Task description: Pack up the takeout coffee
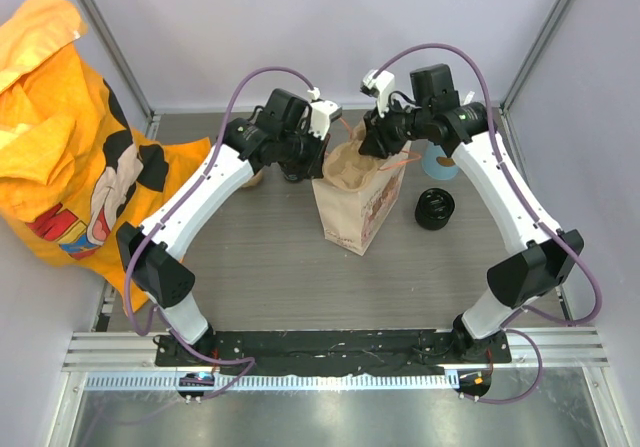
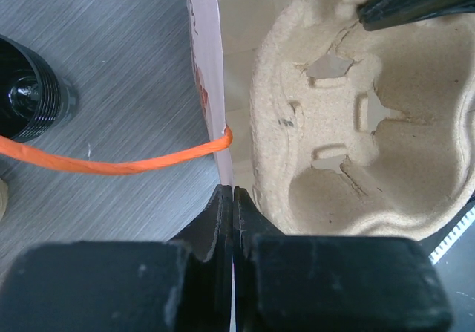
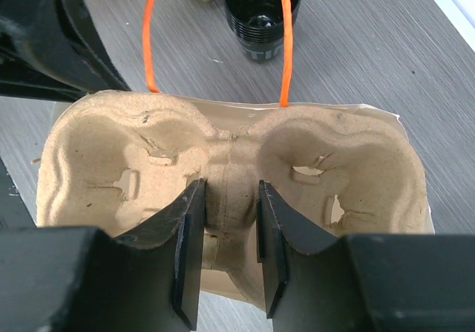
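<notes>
A grey brushed surface [image 1: 260,267] fills the overhead view, with a crumpled orange cartoon-print cloth [image 1: 60,147] at 9 o'clock. At the centre stands an open brown paper bag [image 1: 350,217].

The left arm [image 1: 200,202] reaches the bag's mouth from 10 o'clock. Its jaws are pressed shut on the thin top edge of the bag wall. The right arm [image 1: 505,192] comes in from 2 o'clock. Its jaws pinch the central ridge of a brown pulp cup carrier [image 3: 119,146], which sits tilted in the bag's mouth.

The takeout coffee [image 1: 434,209], a small black lidded cup, stands on the surface at 3 o'clock of the bag, just beside it, with nothing touching it. An orange twine handle [image 2: 111,165] arcs out from the bag's rim.

The step in hand looks like seating the carrier. It should go best lowered straight and level, clear of the handle, while the left pinch keeps the wall from folding inward. The coffee is not yet packed.
</notes>
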